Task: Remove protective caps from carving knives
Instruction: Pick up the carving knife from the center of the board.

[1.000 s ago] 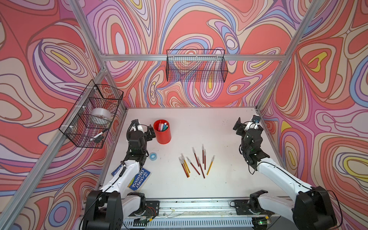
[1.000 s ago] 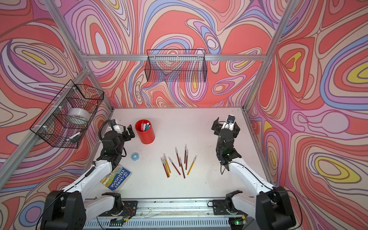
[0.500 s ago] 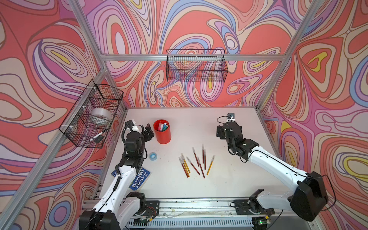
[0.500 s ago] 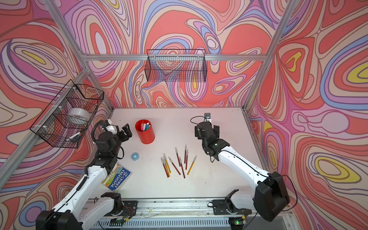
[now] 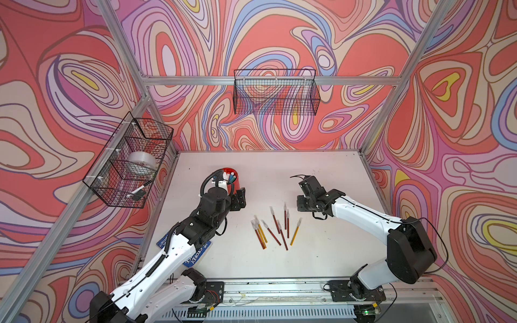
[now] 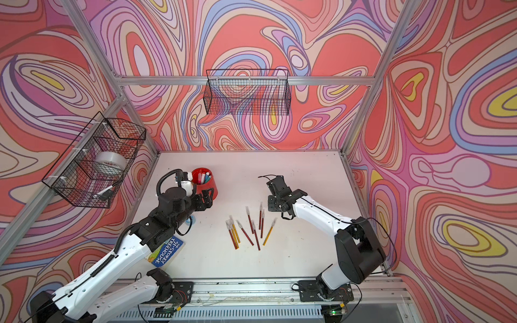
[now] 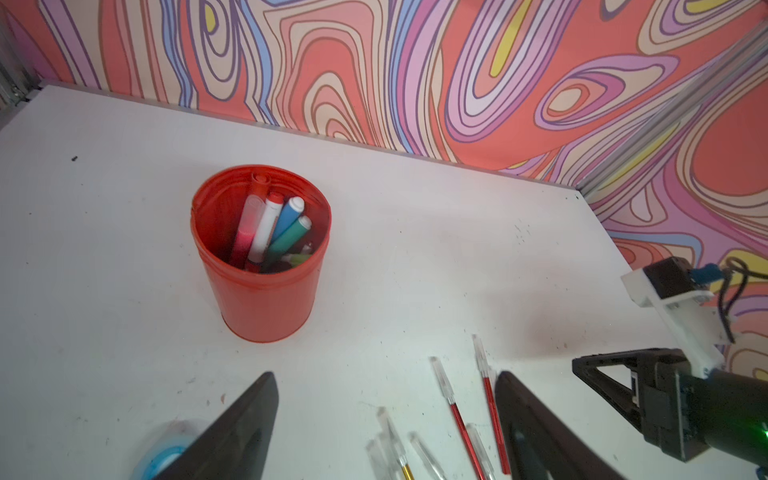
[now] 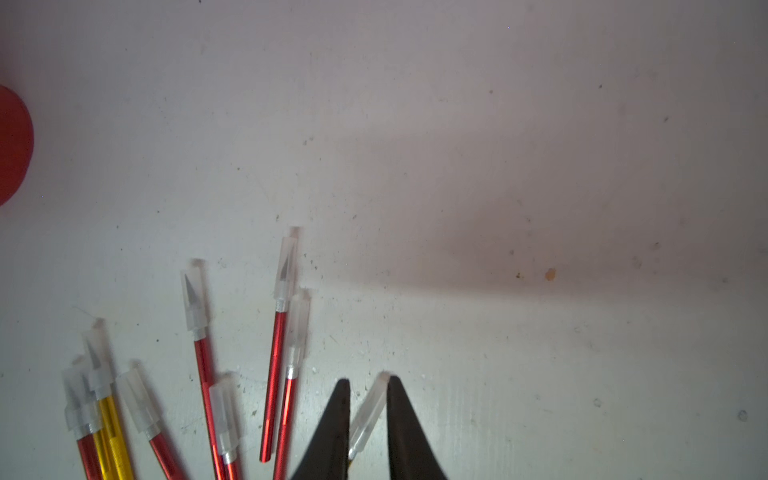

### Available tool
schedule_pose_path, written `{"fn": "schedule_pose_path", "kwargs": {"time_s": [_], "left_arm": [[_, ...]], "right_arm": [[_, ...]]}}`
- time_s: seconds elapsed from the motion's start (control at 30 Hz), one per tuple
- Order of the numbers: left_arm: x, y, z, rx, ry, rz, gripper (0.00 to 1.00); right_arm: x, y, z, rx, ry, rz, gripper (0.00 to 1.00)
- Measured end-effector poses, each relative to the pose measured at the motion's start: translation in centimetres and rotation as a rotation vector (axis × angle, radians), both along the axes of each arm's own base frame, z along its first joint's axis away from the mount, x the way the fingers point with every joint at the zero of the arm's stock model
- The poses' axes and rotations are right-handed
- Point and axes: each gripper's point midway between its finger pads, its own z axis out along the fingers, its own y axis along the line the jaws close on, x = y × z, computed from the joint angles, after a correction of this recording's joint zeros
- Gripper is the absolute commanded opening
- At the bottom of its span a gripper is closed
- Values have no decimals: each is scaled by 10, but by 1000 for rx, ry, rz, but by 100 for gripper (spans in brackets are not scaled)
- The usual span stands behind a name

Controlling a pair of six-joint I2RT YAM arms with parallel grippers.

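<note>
Several carving knives (image 5: 275, 229) (image 6: 249, 229) with dark red or yellow handles lie fanned out mid-table, each with a whitish protective cap (image 8: 195, 299) on its tip. My right gripper (image 5: 301, 207) (image 8: 368, 382) hovers at the fan's right end. Its jaws are open by a narrow gap, and the cap of a yellow knife (image 8: 368, 409) (image 5: 300, 221) shows slanted between them. The fingers do not touch it. My left gripper (image 5: 240, 198) (image 7: 386, 399) stands wide open and empty, left of the knives and beside the red cup (image 7: 262, 266).
The red cup (image 6: 205, 181) holds thick markers. A blue tape roll (image 7: 166, 453) lies under my left arm, and a blue book (image 6: 166, 250) lies at the front left. Wire baskets (image 5: 275, 95) (image 5: 131, 159) hang on the back and left walls.
Both arms swung in from the table's sides toward the knives. The right jaws went from wide open to a narrow gap above a cap. The left jaws narrowed slightly.
</note>
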Motion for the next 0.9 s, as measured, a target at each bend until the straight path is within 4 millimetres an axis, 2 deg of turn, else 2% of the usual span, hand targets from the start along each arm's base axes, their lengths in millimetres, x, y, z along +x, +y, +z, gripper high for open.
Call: {"fn": "schedule_pose_path", "kwargs": {"time_s": [0.27, 0.43, 0.57, 0.7, 0.9], "left_arm": [[-23, -54, -47, 130, 139, -136, 81], [-27, -71, -76, 177, 212, -162, 80], [-29, -86, -84, 176, 218, -187, 80], [-31, -102, -96, 196, 236, -216, 79], [-25, -114, -107, 212, 252, -223, 79]], "right_arm": [[-39, 16, -38, 112, 197, 45, 49], [-50, 21, -57, 130, 280, 56, 54], [-61, 22, -74, 135, 343, 61, 60], [-60, 26, -74, 156, 344, 70, 64], [-59, 29, -74, 166, 346, 75, 63]]}}
